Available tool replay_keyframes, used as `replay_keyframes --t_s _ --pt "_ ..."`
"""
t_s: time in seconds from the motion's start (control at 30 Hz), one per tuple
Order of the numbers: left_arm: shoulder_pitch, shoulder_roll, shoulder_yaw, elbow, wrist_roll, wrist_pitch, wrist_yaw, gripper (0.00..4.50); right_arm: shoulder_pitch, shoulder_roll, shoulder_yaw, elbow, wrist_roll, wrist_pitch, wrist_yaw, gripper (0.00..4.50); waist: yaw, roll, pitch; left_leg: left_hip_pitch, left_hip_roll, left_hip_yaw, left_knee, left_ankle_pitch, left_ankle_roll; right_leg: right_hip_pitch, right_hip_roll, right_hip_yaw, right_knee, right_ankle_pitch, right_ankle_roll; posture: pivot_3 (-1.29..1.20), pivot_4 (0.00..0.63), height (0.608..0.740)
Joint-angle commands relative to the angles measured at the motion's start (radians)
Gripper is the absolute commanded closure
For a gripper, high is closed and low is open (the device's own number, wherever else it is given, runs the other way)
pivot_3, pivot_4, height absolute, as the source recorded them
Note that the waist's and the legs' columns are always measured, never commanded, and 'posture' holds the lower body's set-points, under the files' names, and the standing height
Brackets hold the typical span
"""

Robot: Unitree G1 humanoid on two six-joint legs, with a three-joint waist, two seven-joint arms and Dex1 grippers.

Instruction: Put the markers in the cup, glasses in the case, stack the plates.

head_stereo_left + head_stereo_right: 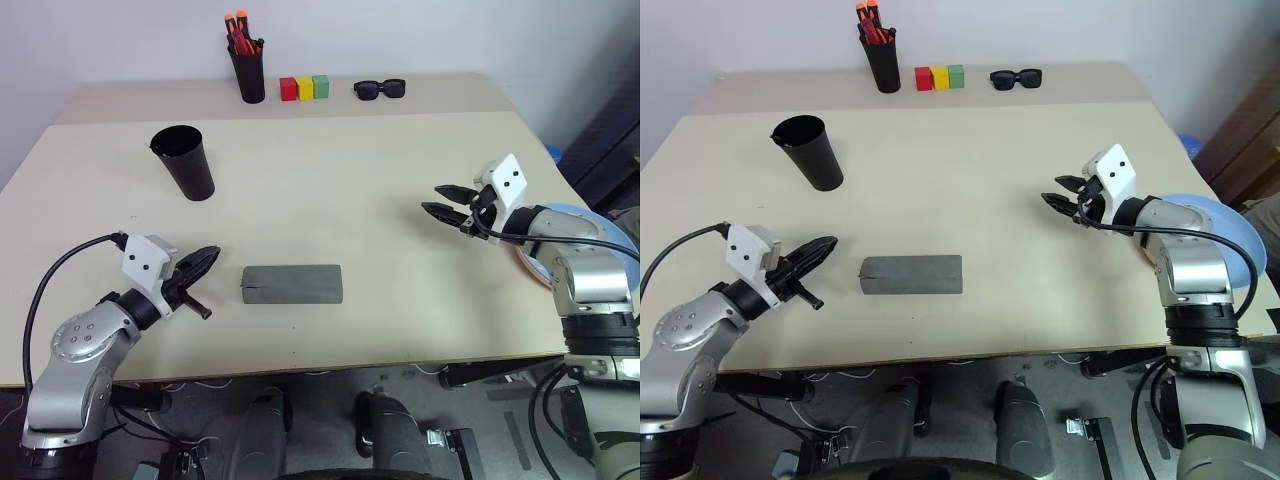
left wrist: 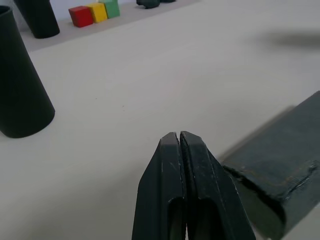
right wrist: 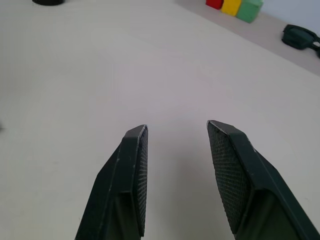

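The wide black cup [image 1: 182, 160] stands upright at the table's left rear. A grey case [image 1: 292, 283] lies shut near the front middle. My left gripper [image 1: 212, 254] is shut and empty, hovering just left of the case [image 2: 280, 170] and pointing toward it. My right gripper [image 1: 432, 198] is open with nothing between its fingers, over bare table at the right. Under my right forearm, at the table's right edge, lies the light blue plate [image 1: 578, 212], and a pink plate's rim [image 1: 530, 268] shows beneath it. The markers and the glasses are in view.
Along the back edge stand a narrower black cup with orange-capped markers [image 1: 246, 65], red, yellow and green blocks [image 1: 305, 87], and chunky black sunglasses [image 1: 380, 89]. The beige table [image 1: 330, 190] is bare between the case and the back row.
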Motion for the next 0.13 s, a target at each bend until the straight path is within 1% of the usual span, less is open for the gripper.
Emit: replay_keyframes --t_s 0.03,0.13 --pt "0.007 -0.020 0.030 -0.071 -0.026 0.014 0.047 4.50 -0.036 0.007 0.003 0.017 0.011 -0.033 0.021 2.64 0.000 0.000 0.000 0.000 0.000 0.000 0.000 0.000 0.000 0.000 0.000 0.000 0.000 0.000 0.000 0.00 0.150 0.740" --pt "0.015 -0.029 0.027 -0.085 -0.030 0.023 0.067 4.50 -0.046 0.014 0.013 0.040 0.004 -0.046 0.031 2.64 -0.002 0.000 0.000 0.000 0.000 0.000 0.000 0.000 0.000 0.000 0.000 0.000 0.000 0.000 0.000 0.00 0.150 0.740"
